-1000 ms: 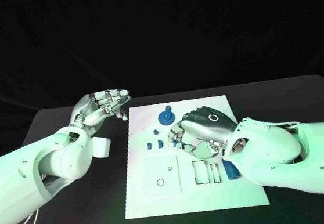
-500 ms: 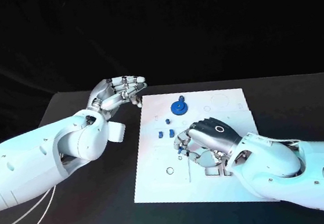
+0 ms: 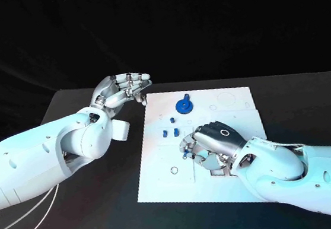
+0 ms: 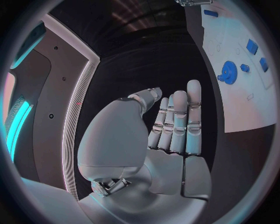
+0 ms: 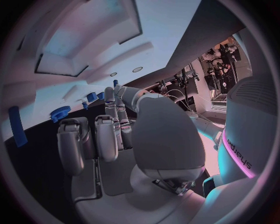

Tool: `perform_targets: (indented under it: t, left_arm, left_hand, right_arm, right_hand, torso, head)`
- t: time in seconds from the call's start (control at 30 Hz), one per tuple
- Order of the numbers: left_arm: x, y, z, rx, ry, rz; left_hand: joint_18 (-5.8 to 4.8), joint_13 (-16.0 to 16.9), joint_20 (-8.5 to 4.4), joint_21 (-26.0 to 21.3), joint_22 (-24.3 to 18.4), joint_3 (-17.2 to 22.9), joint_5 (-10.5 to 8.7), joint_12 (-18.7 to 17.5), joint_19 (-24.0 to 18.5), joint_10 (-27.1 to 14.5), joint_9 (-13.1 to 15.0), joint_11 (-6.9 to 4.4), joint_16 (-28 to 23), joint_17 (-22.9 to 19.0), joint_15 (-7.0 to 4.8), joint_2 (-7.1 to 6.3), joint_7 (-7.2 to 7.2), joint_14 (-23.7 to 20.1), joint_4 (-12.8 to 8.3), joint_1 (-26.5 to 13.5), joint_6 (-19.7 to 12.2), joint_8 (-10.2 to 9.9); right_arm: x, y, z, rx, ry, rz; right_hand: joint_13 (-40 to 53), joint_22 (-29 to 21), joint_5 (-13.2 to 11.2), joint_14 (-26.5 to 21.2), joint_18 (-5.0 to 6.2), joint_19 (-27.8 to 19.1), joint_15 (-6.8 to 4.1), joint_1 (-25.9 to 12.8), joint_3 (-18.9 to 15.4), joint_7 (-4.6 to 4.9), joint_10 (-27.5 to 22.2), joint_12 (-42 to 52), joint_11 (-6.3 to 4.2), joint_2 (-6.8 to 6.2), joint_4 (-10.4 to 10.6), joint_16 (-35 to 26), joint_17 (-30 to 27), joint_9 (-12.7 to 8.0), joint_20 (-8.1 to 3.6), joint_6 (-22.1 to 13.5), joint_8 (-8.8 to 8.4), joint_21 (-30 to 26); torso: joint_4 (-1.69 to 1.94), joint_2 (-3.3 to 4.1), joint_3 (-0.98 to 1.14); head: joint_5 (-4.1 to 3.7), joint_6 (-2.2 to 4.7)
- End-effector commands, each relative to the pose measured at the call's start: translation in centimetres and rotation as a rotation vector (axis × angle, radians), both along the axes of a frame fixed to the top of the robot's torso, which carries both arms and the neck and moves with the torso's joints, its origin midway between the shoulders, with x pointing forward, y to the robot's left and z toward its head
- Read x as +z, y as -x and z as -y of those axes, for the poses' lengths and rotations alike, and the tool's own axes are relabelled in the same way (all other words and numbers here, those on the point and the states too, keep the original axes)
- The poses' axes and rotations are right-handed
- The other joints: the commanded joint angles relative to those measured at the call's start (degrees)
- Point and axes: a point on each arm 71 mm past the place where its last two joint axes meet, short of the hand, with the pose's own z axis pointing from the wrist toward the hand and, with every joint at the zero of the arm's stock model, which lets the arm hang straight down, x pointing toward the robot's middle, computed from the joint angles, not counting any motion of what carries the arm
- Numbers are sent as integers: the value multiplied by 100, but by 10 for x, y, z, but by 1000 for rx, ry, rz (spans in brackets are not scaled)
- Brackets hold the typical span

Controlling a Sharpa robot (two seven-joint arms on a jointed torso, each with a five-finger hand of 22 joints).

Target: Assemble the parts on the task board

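The white task board lies mid-table. A blue gear stands near its far edge, with small blue parts just nearer. My right hand hovers low over the board's middle with its fingers curled, and a small blue part seems pinched at its fingertips. The right wrist view shows that blue tip, the gear and a long blue piece. My left hand hangs off the board's far left corner, holding nothing. Its fingers are straight, with the gear beyond them.
Black table surrounds the board on all sides. White cables trail under my left arm. The board has rectangular recesses near my right hand and round holes on its left side.
The camera has shifted. Relative to the board, my right hand has moved a little but is still over the board's middle. My left hand stays at the far left corner.
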Motion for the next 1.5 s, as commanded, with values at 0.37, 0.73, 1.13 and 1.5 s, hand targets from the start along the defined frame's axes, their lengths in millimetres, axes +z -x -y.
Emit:
perform_targets:
  t: [0.37, 0.73, 1.13, 1.5]
  left_arm:
    - [1, 0, 2, -5, 8, 3]
    - [1, 0, 1, -3, 7, 2]
    - [0, 0, 0, 1, 5, 0]
    - [0, 0, -1, 1, 5, 0]
  left_hand:
    - [31, 7, 48, -28, -7, -13, 27, 32, -11, -53, -12, 0, -28, -10, 5, -8, -1, -42, -17, 19, -54, 3]
    - [31, 7, 48, -28, -7, -13, 27, 32, -11, -53, -12, 0, -28, -10, 5, -8, -1, -42, -17, 19, -54, 3]
    - [31, 7, 48, -28, -7, -13, 27, 32, -11, -53, -12, 0, -28, -10, 5, -8, -1, -42, -17, 19, -54, 3]
    - [31, 7, 48, -28, -7, -13, 27, 32, -11, -53, -12, 0, -28, -10, 5, -8, -1, -42, -17, 19, -54, 3]
  right_arm:
    - [-6, -1, -3, 13, 38, 6]
    - [-8, -1, -5, 16, 57, 2]
    - [-10, 0, -2, 14, 87, 3]
    - [-11, 2, -7, 19, 118, -2]
  right_hand:
    - [8, 1403, 23, 361, -23, 506, -28, -31, 6, 33, 45, -19, -66, 15, -37, -21, 438, 3, -44, 24, 29, -29]
    - [10, 1401, 25, 361, -22, 504, -25, -38, 8, 37, 41, -30, -61, 19, -47, -18, 441, 5, -42, 14, 24, -35]
    - [12, 1404, 15, 363, -24, 506, -23, -47, 4, 39, 43, -34, -60, 20, -50, -12, 447, 7, -41, 13, 24, -28]
    - [21, 1403, -51, 363, -23, 505, -18, -77, -9, 38, 44, -54, -58, 29, -66, -9, 447, 16, -36, 9, 24, -32]
  torso:
    - [-1, 1, 5]
    - [-2, 0, 1]
    - [-6, -1, 6]
    - [-6, 3, 3]
  head:
    - [10, -15]
    - [24, -45]
    - [34, -61]
    - [22, -51]
